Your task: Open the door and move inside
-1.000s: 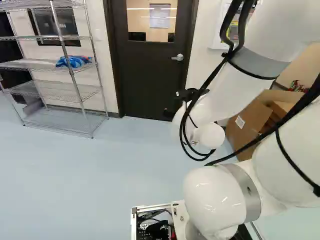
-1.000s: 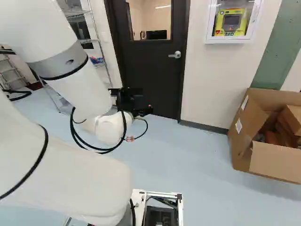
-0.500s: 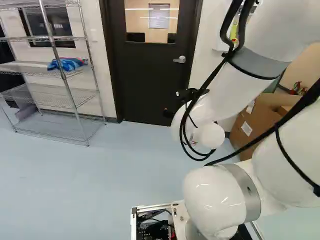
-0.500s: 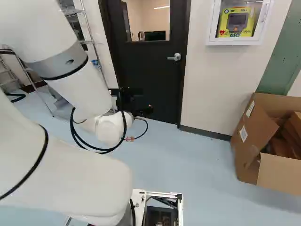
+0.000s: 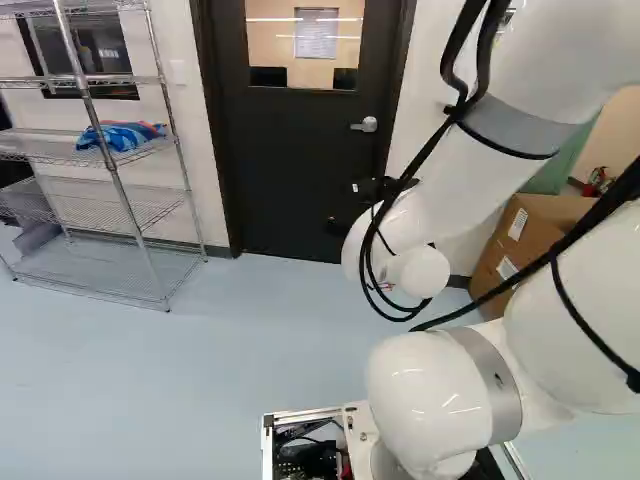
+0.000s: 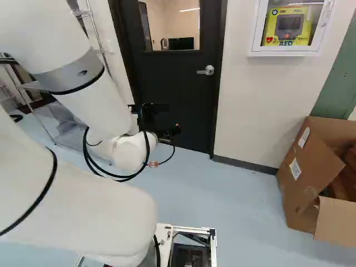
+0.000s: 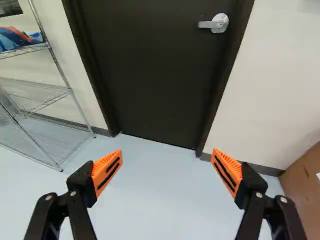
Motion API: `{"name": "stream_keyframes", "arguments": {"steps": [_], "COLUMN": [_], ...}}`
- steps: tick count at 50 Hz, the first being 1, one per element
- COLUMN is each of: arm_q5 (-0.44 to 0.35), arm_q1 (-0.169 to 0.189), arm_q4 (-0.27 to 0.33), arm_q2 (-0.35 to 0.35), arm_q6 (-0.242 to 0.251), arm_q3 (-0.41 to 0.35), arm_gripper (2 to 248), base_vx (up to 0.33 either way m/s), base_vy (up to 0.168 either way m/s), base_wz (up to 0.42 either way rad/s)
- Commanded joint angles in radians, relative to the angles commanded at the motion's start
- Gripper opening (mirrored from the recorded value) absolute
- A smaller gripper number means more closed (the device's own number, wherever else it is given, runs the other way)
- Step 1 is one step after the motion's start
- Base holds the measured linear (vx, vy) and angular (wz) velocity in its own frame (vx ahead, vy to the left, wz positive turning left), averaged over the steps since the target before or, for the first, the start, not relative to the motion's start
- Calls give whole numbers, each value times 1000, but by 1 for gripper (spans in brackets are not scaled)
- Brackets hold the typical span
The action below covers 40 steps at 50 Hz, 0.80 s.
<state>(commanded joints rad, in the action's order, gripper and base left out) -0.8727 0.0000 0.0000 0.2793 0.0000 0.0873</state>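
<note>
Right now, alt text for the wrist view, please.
A closed dark door with a silver lever handle stands ahead of the open gripper, whose orange-padded fingers hold nothing. A wire shelf stands beside the door on one side, a cardboard box on the other.

Pale blue floor [image 5: 250, 350], and directly on it a metal wire rack [image 5: 110, 270] and an open cardboard box [image 6: 303, 189].

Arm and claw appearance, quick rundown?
White rounded arm with grey bands at its joints, black cables strapped along it by thin black ties. Black claw: two jointed fingers, wedge-shaped orange pads, ribbed along one edge, with black slots.
</note>
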Motion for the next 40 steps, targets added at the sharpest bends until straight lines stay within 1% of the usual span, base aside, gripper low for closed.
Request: {"name": "stream_keyframes", "arguments": {"steps": [29,40], "arm_q5": [0,0], "arm_q1": [0,0], "arm_q4": [0,0], "arm_q2": [0,0], "arm_q6": [0,0], "arm_q3": [0,0], "arm_gripper": [247,247], "base_vx": [211,207], "base_vy": [77,60], "base_wz": [-31,-187]}}
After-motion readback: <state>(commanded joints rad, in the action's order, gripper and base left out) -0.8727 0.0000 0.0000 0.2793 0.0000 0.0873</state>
